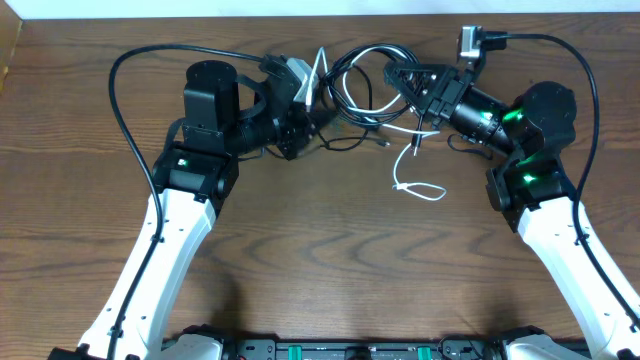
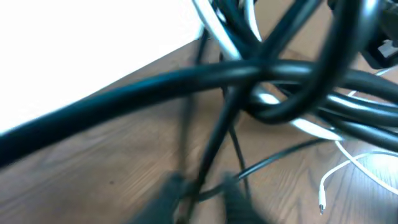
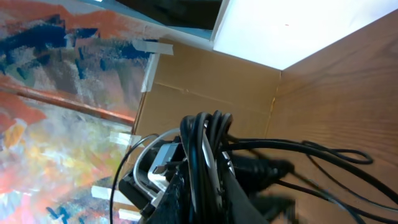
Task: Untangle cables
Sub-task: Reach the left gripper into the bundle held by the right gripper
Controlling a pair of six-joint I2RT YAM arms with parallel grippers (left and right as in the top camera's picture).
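Over the table point(image 1: 330, 260), left arm point(image 1: 170, 240), right arm point(image 1: 565, 245) angled toward cables point(image 1: 345, 90).

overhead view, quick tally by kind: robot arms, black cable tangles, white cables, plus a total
robot arms: 2 (left arm, right arm)
black cable tangle: 1 (strands too knotted to count singly)
white cable: 1
total: 4

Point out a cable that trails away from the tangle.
The white cable: its thin end loops off alone, while the black cables sit mostly bunched together.
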